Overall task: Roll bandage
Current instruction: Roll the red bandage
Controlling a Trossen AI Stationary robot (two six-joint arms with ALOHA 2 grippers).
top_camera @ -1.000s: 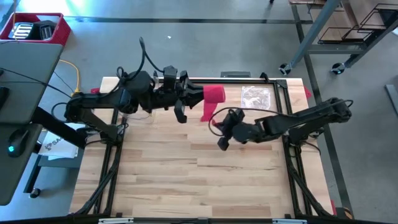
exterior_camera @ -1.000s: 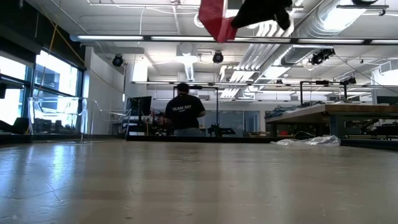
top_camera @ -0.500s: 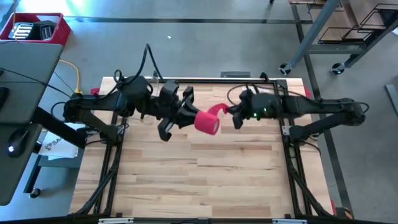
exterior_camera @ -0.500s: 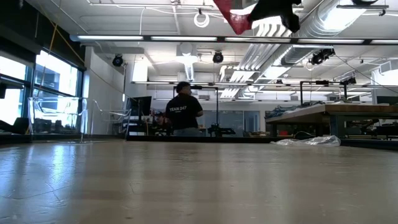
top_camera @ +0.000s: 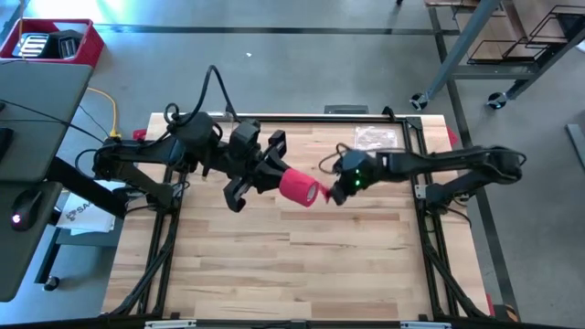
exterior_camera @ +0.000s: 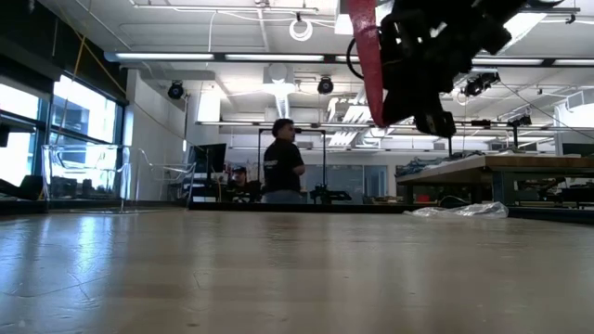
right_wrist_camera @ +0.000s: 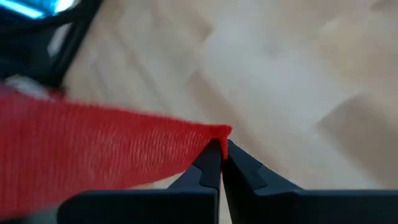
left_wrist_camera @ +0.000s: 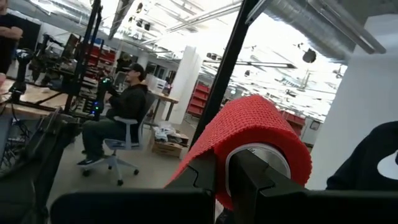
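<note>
Since half a second ago, the bright red stretchy fabric bandage [top_camera: 298, 186], wound into a short cylinder, has shifted a little toward the near side of the pale wooden plank surface [top_camera: 292, 265], and its loose tail, which then arched up toward the right arm, is now drawn short and low between the two arms. On the left, the left gripper [top_camera: 274, 175] reaches in from the far left corner; its fingers [left_wrist_camera: 261, 186] are closed on the roll, and the left wrist view shows the red weave wrapped over a pale round core right at their tips. The roll is held above the surface, not resting on it. Just to its right, the right gripper [top_camera: 335, 193] has come down and toward the roll from where it was; its fingers [right_wrist_camera: 214, 163] are pinched shut on the very end of the red strip, which runs taut from them toward the roll. Farther right, near the far edge, a crinkled clear plastic bag [top_camera: 375, 137] lies flat, uncovered again by the right arm. In the low view the strip hangs beside the dark gripper, and a person [exterior_camera: 281, 165] in a dark shirt stands in the room beyond, turned from a moment ago.
</note>
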